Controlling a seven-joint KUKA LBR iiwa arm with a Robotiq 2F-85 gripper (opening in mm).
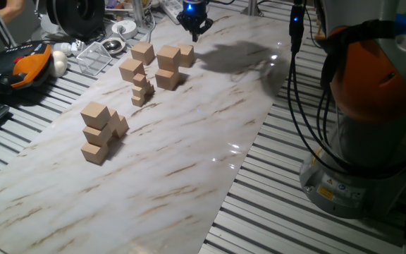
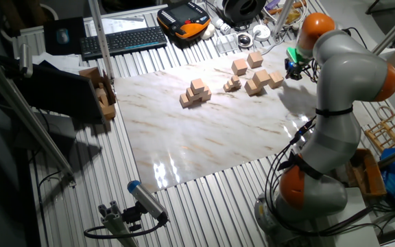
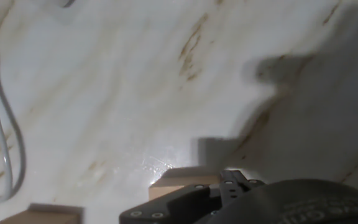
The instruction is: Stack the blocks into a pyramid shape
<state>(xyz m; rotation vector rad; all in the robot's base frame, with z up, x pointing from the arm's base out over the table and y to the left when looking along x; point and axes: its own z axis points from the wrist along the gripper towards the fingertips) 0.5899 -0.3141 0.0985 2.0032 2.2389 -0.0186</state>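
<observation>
- Several tan blocks (image 1: 96, 133) are sitting as a stepped pile near the middle of the marble board (image 1: 189, 169) in one fixed view; the pile (image 2: 196, 92) is reading as wider low down and narrowing upward, though its exact count is hard to settle.
- Midway along, a cluster of much smaller cubes (image 1: 142, 89) is resting in a loose heap, apart from the pile.
- Farther back, loose full-size blocks (image 1: 169, 65) are sitting in a group, some touching, one seeming to be stacked on another.
- At the far edge, the gripper (image 1: 197, 27) is hovering above the board just beside the farthest block (image 1: 186, 55); nothing is showing between its tips, but whether the fingers are apart or together I cannot tell.
- Hand view is showing marble below and a block edge (image 3: 179, 180) partly hidden by the gripper body.
- Handling judgement: these cubes are looking light, rigid and smooth, likely a bit slippery; squeezing two opposite flat faces near mid-height, square-on, seems safest.
</observation>
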